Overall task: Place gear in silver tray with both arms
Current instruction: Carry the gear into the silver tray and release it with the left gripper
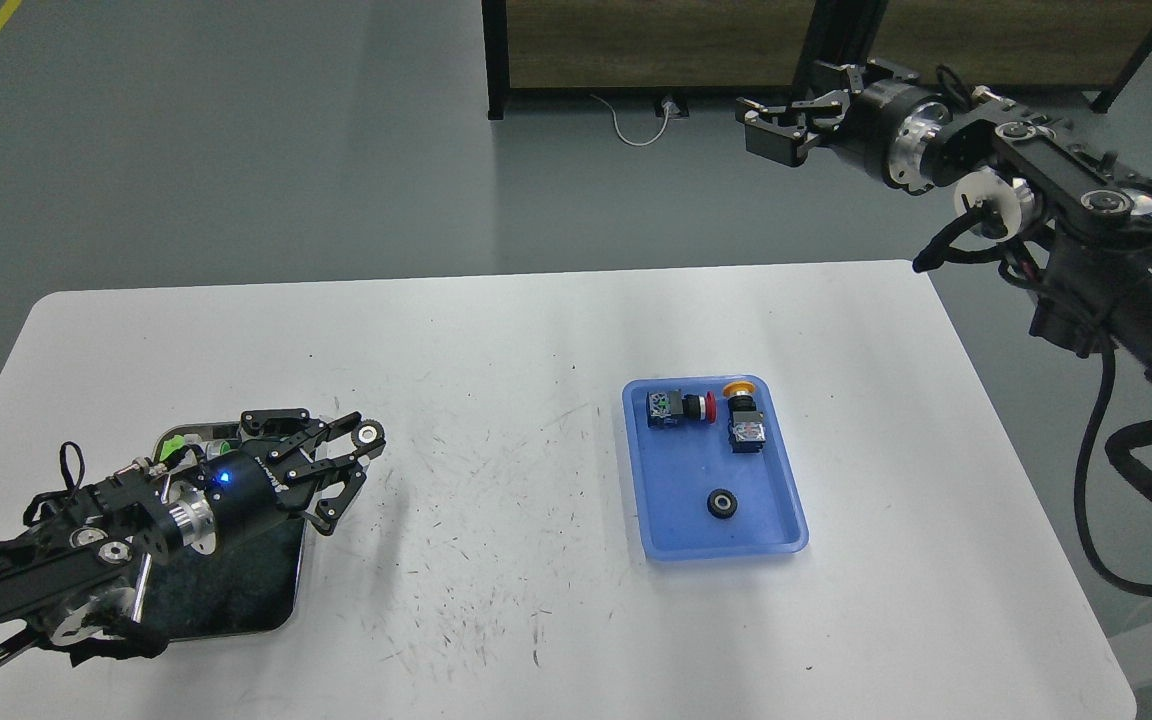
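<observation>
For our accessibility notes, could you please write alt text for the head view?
The left claw holds a small gear beside the silver tray on a white table. The right claw hangs raised beyond the table's far edge. A blue tray holds another gear and two push-button switches.

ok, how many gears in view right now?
2. One gear is pinched in the left gripper beside the silver tray; the other gear lies in the blue tray. The left arm hides part of the silver tray, so more may be hidden.
</observation>
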